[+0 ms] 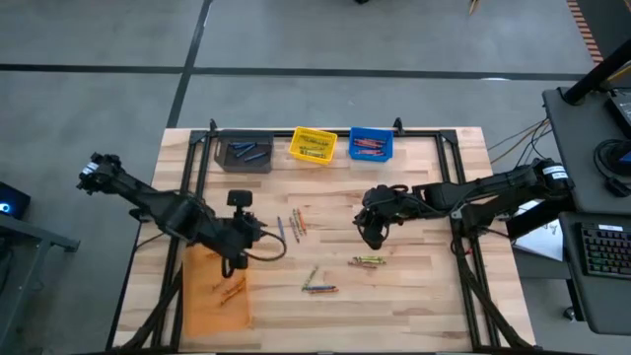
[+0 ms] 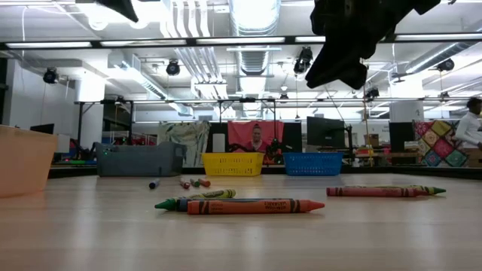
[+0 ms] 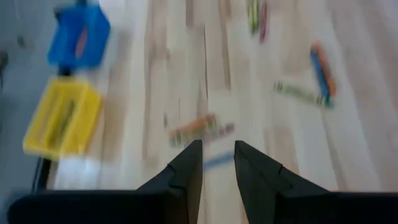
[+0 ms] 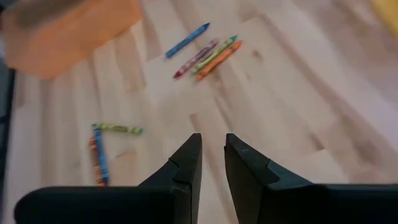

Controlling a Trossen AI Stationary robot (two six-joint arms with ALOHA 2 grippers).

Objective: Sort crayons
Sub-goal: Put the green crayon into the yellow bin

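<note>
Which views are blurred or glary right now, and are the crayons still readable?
Left wrist view: motion-smeared, crayons are streaks, yellow bin soft. Right wrist view: slightly soft, crayon colours readable. Low view: near crayons sharp, ceiling lights blown out, gripper silhouetted. High view: evenly lit, crayons tiny.

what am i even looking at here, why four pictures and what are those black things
The black things are two robot arms at a wooden table. Each ends in a two-finger gripper: the left gripper and the right gripper. One camera looks straight down, one sits level with the tabletop, and one rides on each wrist, peering past its own dark fingers. Loose crayons lie scattered mid-table. Along the far edge stand a grey bin, a yellow bin and a blue bin; an orange bin sits near the left arm. Both grippers have a narrow gap between the fingers, with nothing held.
</note>
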